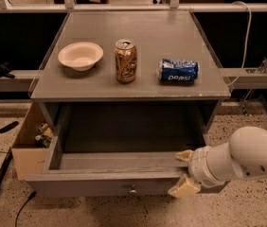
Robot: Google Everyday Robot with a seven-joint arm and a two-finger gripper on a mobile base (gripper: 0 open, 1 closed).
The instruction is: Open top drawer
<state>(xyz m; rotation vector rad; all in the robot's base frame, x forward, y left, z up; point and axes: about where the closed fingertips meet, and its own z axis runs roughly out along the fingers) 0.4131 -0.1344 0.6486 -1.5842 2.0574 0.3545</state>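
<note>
The top drawer (pixel 100 185) is a grey wooden drawer with a small round metal knob (pixel 132 190) at the centre of its front. It stands pulled far out of the grey cabinet (pixel 43 91), and its deep box looks bare inside. My gripper (pixel 184 171) is at the right end of the drawer's front panel. It is open, with one tan finger (pixel 184 155) just inside the drawer, over the top edge, and the other (pixel 185 187) out in front of the outer face, clear of it. My white arm (pixel 247 160) comes in from the right.
On the cabinet top stand a white bowl (pixel 80 55), an upright orange-brown can (pixel 126 60) and a blue Pepsi can (pixel 178 70) lying on its side. An open cardboard box (pixel 27 141) with small items sits on the floor at the left. Cables lie at the lower left.
</note>
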